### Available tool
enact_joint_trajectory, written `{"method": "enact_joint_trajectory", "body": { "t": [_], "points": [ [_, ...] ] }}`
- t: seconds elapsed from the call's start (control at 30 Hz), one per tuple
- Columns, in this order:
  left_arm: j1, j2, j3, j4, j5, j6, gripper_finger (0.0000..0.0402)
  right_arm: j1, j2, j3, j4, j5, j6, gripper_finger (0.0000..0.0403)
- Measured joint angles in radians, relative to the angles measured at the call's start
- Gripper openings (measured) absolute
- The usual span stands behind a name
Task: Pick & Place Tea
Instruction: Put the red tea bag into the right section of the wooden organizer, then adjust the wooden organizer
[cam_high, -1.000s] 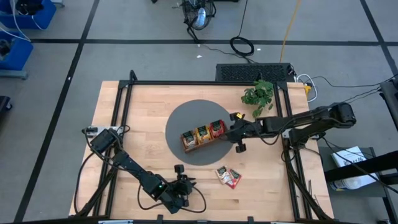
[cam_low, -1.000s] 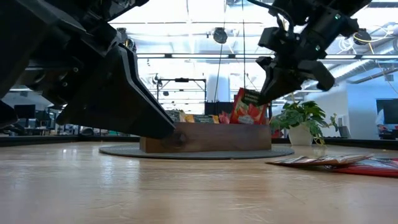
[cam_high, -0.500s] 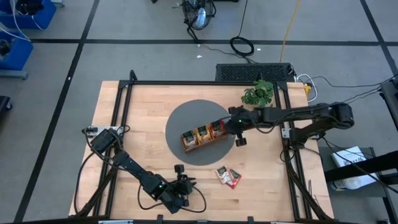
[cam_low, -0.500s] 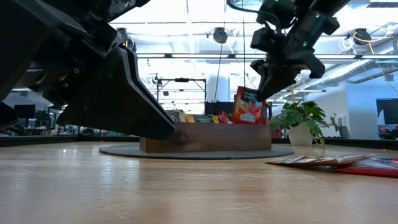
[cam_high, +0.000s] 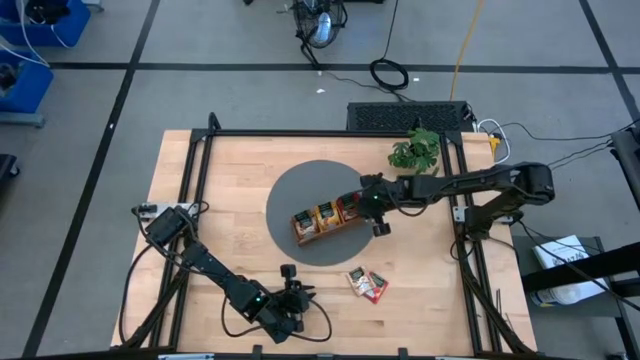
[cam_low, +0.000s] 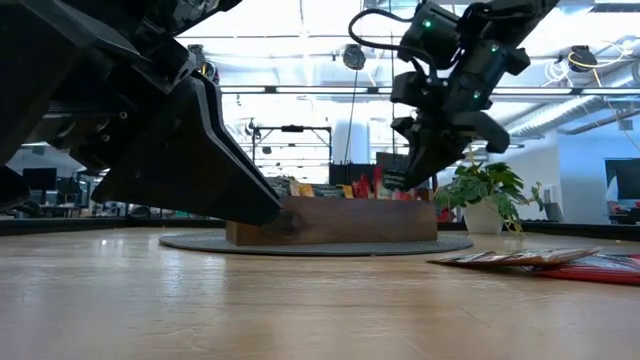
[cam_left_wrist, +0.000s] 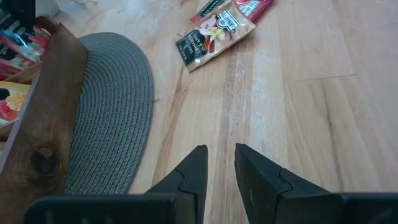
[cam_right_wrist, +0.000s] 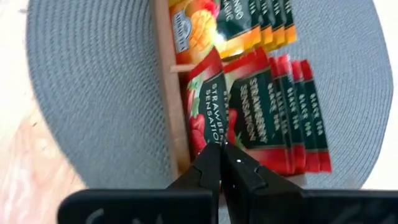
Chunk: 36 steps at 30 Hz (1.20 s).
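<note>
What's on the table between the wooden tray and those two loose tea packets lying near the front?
Between the tray and the loose packets lie only the grey round mat and bare wood table, as the high view shows.

My right gripper (cam_right_wrist: 222, 163) is hanging over the wooden tray (cam_right_wrist: 166, 68) on the grey woven mat (cam_right_wrist: 81, 93), its fingers pressed together on the edge of a red strawberry sachet (cam_right_wrist: 208, 112). That sachet is leaning at the front of a row of red sachets (cam_right_wrist: 292, 118) in the end compartment. Beyond a thin divider, orange-yellow mango sachets (cam_right_wrist: 242, 25) are standing in the next compartment.
</note>
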Motion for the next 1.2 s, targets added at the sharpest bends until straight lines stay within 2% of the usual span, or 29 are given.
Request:
{"method": "enact_joint_trajectory", "body": {
  "t": [0.13, 0.33, 0.47, 0.57, 0.7, 0.83, 0.97, 1.07, 1.2],
  "points": [
    [0.000, 0.000, 0.000, -0.001, 0.000, -0.001, 0.0088, 0.000, 0.006, 0.000, 0.025, 0.000, 0.005, 0.0029],
    [0.000, 0.000, 0.000, -0.010, 0.000, 0.010, 0.0088, 0.001, -0.008, 0.000, 0.030, 0.005, 0.061, 0.0108],
    [0.000, 0.000, 0.000, -0.038, -0.068, 0.009, 0.0088, 0.003, -0.036, -0.001, 0.028, 0.060, 0.080, 0.0150],
    [-0.005, -0.011, -0.001, -0.151, -0.136, -0.078, 0.0088, 0.007, -0.072, 0.000, 0.016, 0.095, 0.092, 0.0168],
    [-0.036, -0.090, 0.000, -0.309, -0.218, -0.230, 0.0088, 0.010, -0.138, 0.000, 0.014, 0.106, 0.113, 0.0181],
    [-0.080, -0.173, 0.000, -0.473, -0.289, -0.388, 0.0088, 0.009, -0.207, 0.000, 0.010, 0.106, 0.164, 0.0180],
    [-0.105, -0.217, 0.000, -0.674, -0.306, -0.656, 0.0088, 0.009, -0.272, -0.013, -0.008, 0.110, 0.236, 0.0164],
    [-0.089, -0.212, -0.020, -0.772, -0.288, -0.857, 0.0088, 0.009, -0.320, -0.076, 0.013, 0.164, 0.252, 0.0131],
    [-0.031, -0.184, -0.078, -0.685, -0.220, -0.898, 0.0087, 0.008, -0.356, -0.218, 0.170, 0.223, 0.297, 0.0057]
  ]
}}
